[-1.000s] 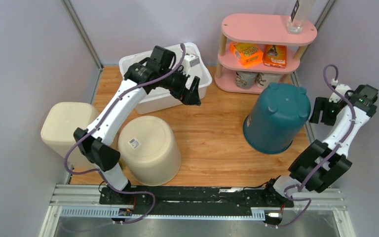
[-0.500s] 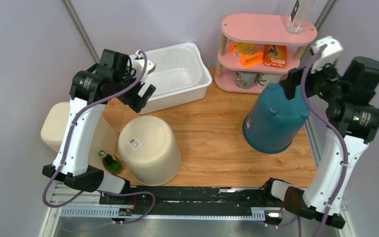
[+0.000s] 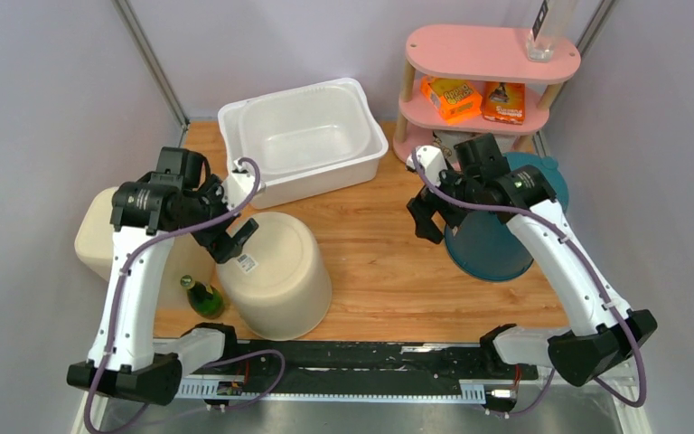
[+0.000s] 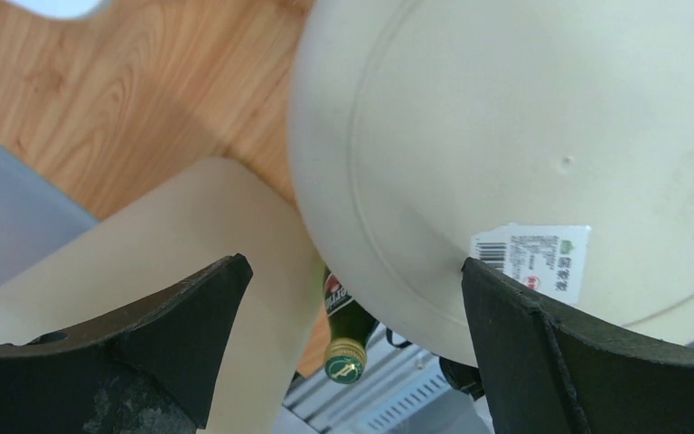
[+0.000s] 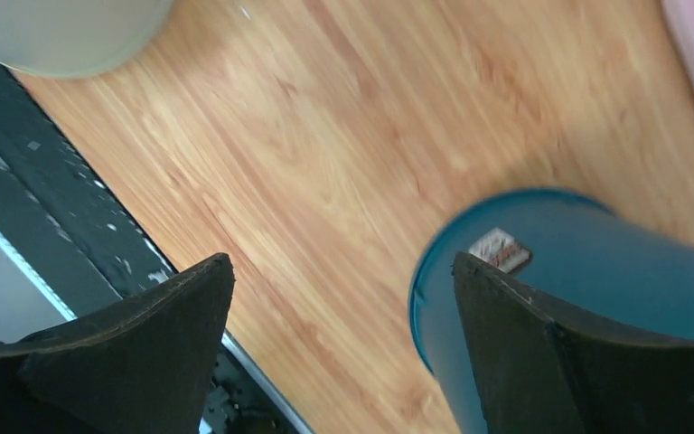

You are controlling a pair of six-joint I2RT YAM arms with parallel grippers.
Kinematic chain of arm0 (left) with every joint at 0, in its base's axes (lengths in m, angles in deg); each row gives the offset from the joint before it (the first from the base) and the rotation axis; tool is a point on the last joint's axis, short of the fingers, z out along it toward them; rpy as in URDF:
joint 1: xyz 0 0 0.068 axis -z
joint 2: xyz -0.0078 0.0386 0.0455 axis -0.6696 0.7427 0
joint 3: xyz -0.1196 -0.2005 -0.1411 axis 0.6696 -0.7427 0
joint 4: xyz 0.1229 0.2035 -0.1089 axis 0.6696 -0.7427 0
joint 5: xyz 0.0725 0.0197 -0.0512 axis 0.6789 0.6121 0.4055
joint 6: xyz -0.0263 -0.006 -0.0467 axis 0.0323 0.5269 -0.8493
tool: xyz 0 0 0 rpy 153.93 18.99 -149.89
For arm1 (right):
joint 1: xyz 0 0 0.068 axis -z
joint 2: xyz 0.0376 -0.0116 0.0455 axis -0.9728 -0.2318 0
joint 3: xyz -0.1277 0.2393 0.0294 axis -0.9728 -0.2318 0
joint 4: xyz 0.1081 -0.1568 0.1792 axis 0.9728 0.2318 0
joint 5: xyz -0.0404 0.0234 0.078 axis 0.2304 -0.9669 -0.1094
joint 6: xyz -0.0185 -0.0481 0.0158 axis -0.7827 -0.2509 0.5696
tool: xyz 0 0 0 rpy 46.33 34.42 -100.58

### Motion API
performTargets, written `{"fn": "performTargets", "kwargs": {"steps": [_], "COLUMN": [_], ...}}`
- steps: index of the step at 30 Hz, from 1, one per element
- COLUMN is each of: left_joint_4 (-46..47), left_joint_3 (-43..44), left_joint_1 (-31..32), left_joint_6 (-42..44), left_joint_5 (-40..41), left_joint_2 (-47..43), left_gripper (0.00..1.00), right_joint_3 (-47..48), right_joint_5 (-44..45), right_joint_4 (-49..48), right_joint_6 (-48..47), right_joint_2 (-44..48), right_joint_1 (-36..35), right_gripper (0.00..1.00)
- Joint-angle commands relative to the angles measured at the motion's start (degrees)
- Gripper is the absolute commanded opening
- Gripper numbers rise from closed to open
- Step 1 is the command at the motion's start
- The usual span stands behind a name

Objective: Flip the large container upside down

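Observation:
The large white rectangular tub (image 3: 303,136) stands open side up at the back of the table, with nothing in it. My left gripper (image 3: 235,237) is open and empty, well in front of the tub, over the left edge of an upturned cream bucket (image 3: 276,271). In the left wrist view its jaws (image 4: 352,267) stand wide apart above that bucket's base (image 4: 524,136). My right gripper (image 3: 420,217) is open and empty, at the left side of an upturned teal bucket (image 3: 497,240). In the right wrist view (image 5: 343,262) it hangs over bare wood beside the teal bucket's (image 5: 587,289) wall.
A cream bin (image 3: 113,231) stands at the left edge, with a green bottle (image 3: 201,297) between it and the cream bucket. A pink shelf (image 3: 488,54) with boxes stands at the back right. The black arm rail (image 3: 361,357) runs along the near edge.
My left arm has swung from over the tub back and down to the cream bucket. My right arm has swung from the right wall across the teal bucket to its left side.

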Motion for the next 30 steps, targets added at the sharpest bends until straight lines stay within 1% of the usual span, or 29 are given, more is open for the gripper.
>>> {"fn": "performTargets", "kwargs": {"steps": [1, 3, 5, 8, 10, 11, 15, 16, 17, 19, 20, 22, 23, 24, 26, 27, 28, 29, 30], "left_joint_4": [-0.6, -0.5, 0.2, 2.4, 6.3, 9.3, 18.0, 19.3, 21.5, 25.2, 26.5, 31.1, 34.5, 36.3, 43.0, 44.1, 45.3, 45.4, 45.3], "left_joint_3": [-5.4, -7.9, -9.1, -8.2, -7.3, -6.9, -4.0, -2.6, -1.6, 1.4, 3.5, 7.0, 8.3, 11.0, 15.0, 18.3, 20.2, 24.9, 27.6], "left_joint_1": [-0.1, 2.1, 6.5, 10.0, 13.9, 16.9, 26.1, 27.4, 30.2, 33.7, 34.7, 37.0, 38.3, 38.9, 40.8, 41.1, 41.5, 41.6, 41.6], "left_joint_6": [11.6, 12.3, 9.5, 5.1, 1.9, 0.8, -5.6, -6.4, -7.7, -9.9, -10.7, -13.7, -15.9, -17.1, -20.4, -22.6, -23.5, -24.6, -24.8], "left_joint_5": [-12.4, -13.2, -12.8, -16.0, -17.1, -17.0, -17.2, -17.2, -17.1, -16.6, -16.6, -16.2, -15.7, -15.5, -15.2, -15.2, -15.4, -15.8, -15.7], "left_joint_2": [-5.6, -4.8, -2.1, 1.5, 3.3, 4.2, 8.8, 9.9, 12.5, 16.6, 18.1, 24.5, 26.0, 29.1, 33.2, 34.7, 37.3, 38.5, 40.5], "left_gripper": [1.0, 1.0, 1.0, 1.0, 1.0, 1.0, 1.0, 1.0, 1.0, 1.0, 1.0, 1.0, 1.0, 1.0, 1.0, 1.0, 1.0, 1.0, 1.0], "right_joint_3": [-6.6, -10.0, -12.1, -11.6, -9.8, -8.8, -3.9, -2.9, -1.4, 2.2, 3.8, 5.8, 6.5, 7.1, 7.9, 8.4, 8.9, 9.2, 9.4], "right_joint_5": [12.7, 19.0, 24.6, 25.2, 25.5, 25.5, 22.2, 21.5, 19.8, 15.3, 12.2, 7.0, 4.6, 2.8, 0.6, -0.1, -1.1, -2.0, -2.7], "right_joint_4": [1.8, 1.5, 0.5, -0.9, -1.6, -2.0, -3.1, -3.1, -3.2, -2.7, -2.5, -3.2, -3.5, -3.8, -4.5, -4.6, -4.5, -4.5, -4.5], "right_joint_6": [0.0, -1.1, -1.2, -2.3, -3.6, -4.3, -4.3, -3.6, -2.4, -0.2, 0.5, 2.6, 3.5, 4.7, 6.7, 7.5, 7.8, 7.8, 7.9], "right_joint_2": [4.1, 5.6, 5.8, 4.3, 3.3, 2.9, 2.9, 3.0, 3.1, 3.3, 3.8, 5.3, 5.9, 6.7, 7.9, 8.1, 8.3, 8.5, 8.8], "right_joint_1": [0.7, 2.8, 7.8, 18.6, 23.0, 24.3, 25.1, 25.1, 25.1, 25.1, 25.1, 25.1, 25.1, 25.1, 25.1, 25.1, 25.1, 25.1, 25.1], "right_gripper": [0.94, 0.94, 0.93, 0.91, 0.91, 0.9, 0.91, 0.91, 0.91, 0.92, 0.92, 0.93, 0.93, 0.93, 0.93, 0.94, 0.94, 0.94, 0.94]}}
